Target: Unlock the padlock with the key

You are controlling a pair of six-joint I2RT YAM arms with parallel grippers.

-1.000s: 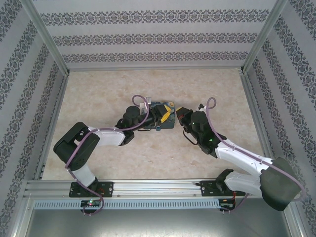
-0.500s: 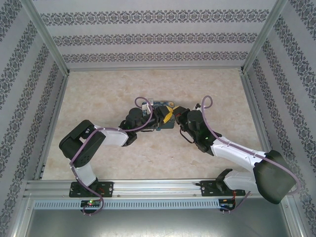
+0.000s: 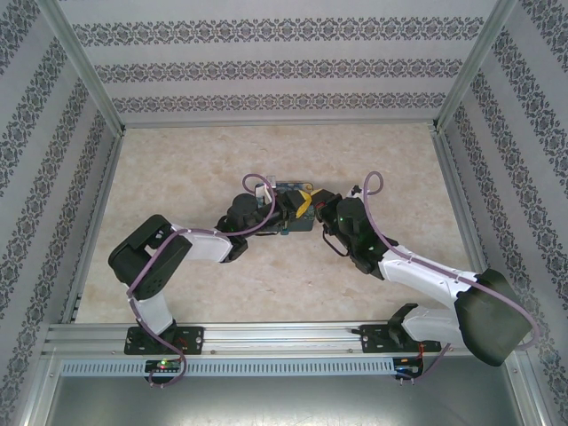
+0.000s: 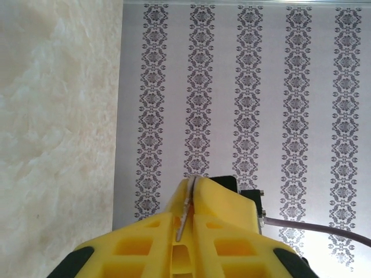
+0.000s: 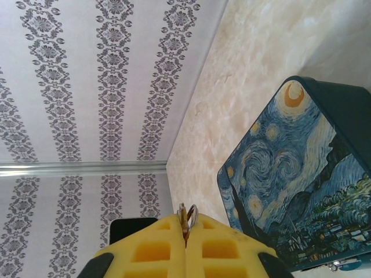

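Meeting centrally: left pincer [image 4: 188,191], right pincer [image 5: 186,223]

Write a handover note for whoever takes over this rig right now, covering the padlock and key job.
Left gripper: closing on a thin grey metal strip, likely the key.
Right gripper: shut on a small metal loop, too small to identify.
Both are at the Starry Night box. A small blue piece at its lower edge may be the padlock.
Under way: getting key in hand.
Left: insert, turn, free the shackle.
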